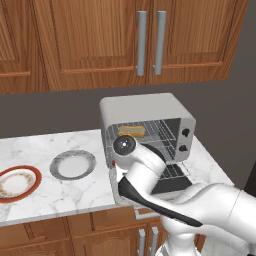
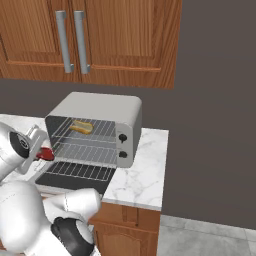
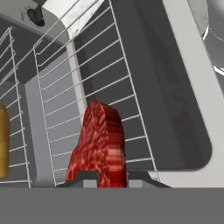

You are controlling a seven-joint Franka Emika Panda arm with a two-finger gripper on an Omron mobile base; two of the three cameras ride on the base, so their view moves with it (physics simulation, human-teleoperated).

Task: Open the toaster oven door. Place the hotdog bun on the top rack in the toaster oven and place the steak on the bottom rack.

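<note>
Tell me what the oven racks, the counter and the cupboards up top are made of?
The bottom rack and top rack look like thin grey metal wire, since you see through the grid. The counter looks like polished white marble with grey veins, though it could be imitation. The cupboards look like brown wood with visible grain; their long handles seem to be brushed grey metal.

I see the oven [image 1: 150, 112] at the far right of the tabletop [image 1: 45, 192], its door [image 2: 75, 181] dropped flat toward me. The bun [image 2: 82, 127] lies on the top rack [image 2: 102, 131]. My pincer [image 3: 105, 177] has the steak [image 3: 99, 144] at the oven's left front, over the bottom rack [image 3: 87, 100]. Two plates sit left of the oven: one plate [image 1: 73, 164] nearer it, another [image 1: 17, 183] further left.
</note>
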